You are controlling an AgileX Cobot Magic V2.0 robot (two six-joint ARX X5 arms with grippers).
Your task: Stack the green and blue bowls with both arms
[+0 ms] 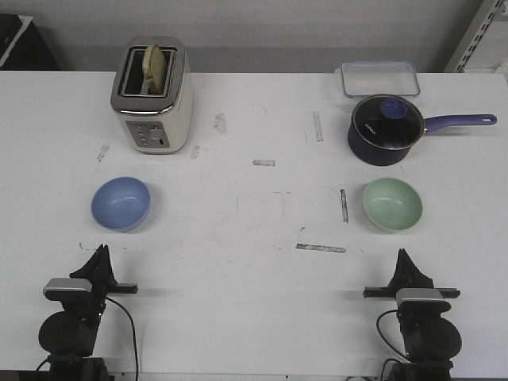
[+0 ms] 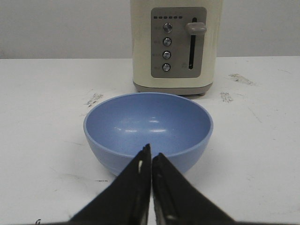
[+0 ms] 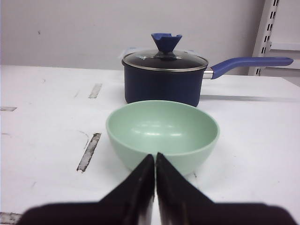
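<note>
My left claw (image 1: 101, 252) sits low at the near edge of the bench (image 1: 254, 302), fingers pressed together, holding nothing. The blue bowl (image 1: 121, 203) stands upright just ahead of it, apart from the tips, with the toaster (image 1: 152, 95) behind. I judge this bowl light, rigid and smooth-walled, likely to slip under a pinch on the outside curve; the rim is the place to take it, one finger inside and one outside.

The green bowl (image 1: 392, 204) stands upright on the right side, well apart from the blue one, with a lidded saucepan (image 1: 384, 128) behind it. Same size and finish, so the same handling applies: grip at the near rim.

My right claw (image 1: 402, 255) mirrors the left: low, level, pointed straight at its bowl, fingers closed and empty. Neither bowl is touched; stacking is not yet begun.
</note>
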